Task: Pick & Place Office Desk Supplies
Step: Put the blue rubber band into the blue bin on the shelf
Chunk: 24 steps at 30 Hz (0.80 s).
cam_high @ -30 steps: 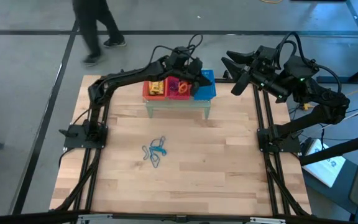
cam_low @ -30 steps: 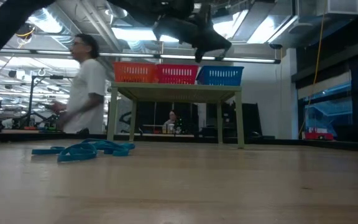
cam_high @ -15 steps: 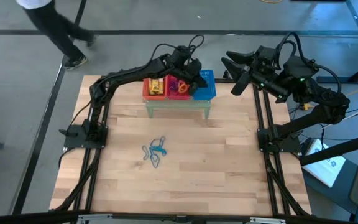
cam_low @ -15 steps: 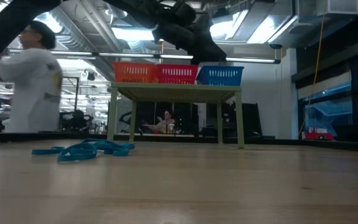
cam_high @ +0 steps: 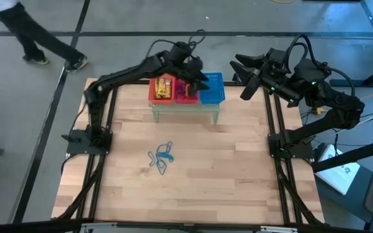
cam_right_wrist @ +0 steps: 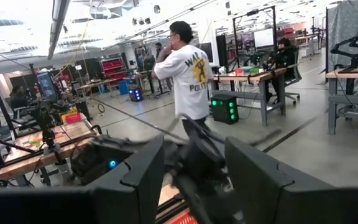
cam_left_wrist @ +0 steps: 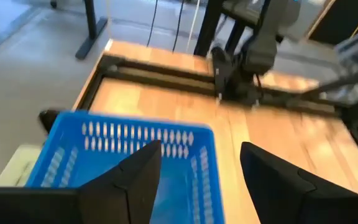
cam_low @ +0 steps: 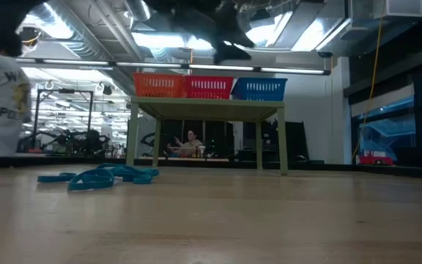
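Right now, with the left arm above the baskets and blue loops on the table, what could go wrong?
1. The left gripper hangs open just above the blue basket; in pulling away it might catch the rim and shift the basket on its small stand.
2. The blue loops lie tangled in one pile, so a grasp may lift several together.
3. The right gripper waits close beside the baskets; the two arms could collide there.

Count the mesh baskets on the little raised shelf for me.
3, side by side on the shelf at the table's far edge: orange basket on the left, red basket in the middle, blue basket on the right.
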Each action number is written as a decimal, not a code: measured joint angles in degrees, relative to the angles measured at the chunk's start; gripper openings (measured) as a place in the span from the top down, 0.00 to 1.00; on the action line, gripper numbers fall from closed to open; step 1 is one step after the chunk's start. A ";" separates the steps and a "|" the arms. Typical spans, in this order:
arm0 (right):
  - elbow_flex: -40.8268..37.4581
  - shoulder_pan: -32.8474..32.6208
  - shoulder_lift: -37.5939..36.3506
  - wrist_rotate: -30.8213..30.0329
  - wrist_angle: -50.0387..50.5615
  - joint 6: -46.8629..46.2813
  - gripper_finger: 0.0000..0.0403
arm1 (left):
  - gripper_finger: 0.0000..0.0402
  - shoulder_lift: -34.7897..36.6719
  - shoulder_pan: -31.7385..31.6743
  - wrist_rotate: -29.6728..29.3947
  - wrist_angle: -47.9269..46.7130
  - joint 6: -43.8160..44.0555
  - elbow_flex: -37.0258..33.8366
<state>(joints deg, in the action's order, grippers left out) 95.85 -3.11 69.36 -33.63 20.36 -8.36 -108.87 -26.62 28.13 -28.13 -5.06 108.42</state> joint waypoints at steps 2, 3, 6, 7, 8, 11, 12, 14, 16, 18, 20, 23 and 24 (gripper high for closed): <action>0.00 0.01 0.00 0.00 0.02 -0.02 0.57 | 0.46 3.26 -0.01 -1.27 -4.54 -2.22 -0.04; 0.00 0.01 0.00 0.00 0.03 -0.02 0.57 | 0.46 5.23 -0.01 -2.06 -6.75 -2.93 -0.04; 0.00 0.01 0.00 0.00 0.07 -0.04 0.57 | 0.47 11.53 0.47 -3.84 -13.50 -3.06 0.01; 0.00 0.01 0.00 0.00 0.08 -0.04 0.57 | 0.47 13.65 0.91 -4.64 -15.83 -2.72 0.04; 0.00 0.01 0.00 0.00 0.08 -0.05 0.57 | 0.48 15.64 1.47 -5.99 -18.61 -2.47 0.04; 0.00 0.01 0.00 0.00 0.07 -0.15 0.57 | 0.48 20.97 4.64 -11.56 -26.48 -2.40 0.02; 0.00 0.01 0.00 0.00 0.07 -0.15 0.57 | 0.48 22.66 5.99 -13.73 -29.24 -2.36 0.00; 0.00 -0.01 0.00 0.00 0.09 -0.17 0.57 | 0.48 25.30 8.87 -17.63 -34.24 -1.64 0.02; 0.00 0.01 0.00 0.00 0.12 -0.19 0.57 | 0.48 27.24 11.85 -20.68 -39.04 0.96 -0.28; 0.00 0.00 0.02 0.00 0.18 -0.20 0.57 | 0.48 28.59 15.28 -22.99 -41.58 5.08 -1.29; 0.00 0.00 0.04 0.00 0.22 -0.22 0.57 | 0.48 29.47 19.05 -24.77 -42.75 8.83 -3.07; 0.00 0.01 0.19 0.00 0.22 -0.22 0.57 | 0.48 31.04 26.20 -28.66 -42.26 13.38 -7.94; 0.00 -0.01 0.26 0.00 0.22 -0.26 0.57 | 0.48 31.46 28.48 -30.29 -42.00 14.50 -10.00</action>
<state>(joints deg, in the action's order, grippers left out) 95.85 -3.11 69.62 -33.63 20.58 -8.62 -77.41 1.86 -2.16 -70.13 9.45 98.42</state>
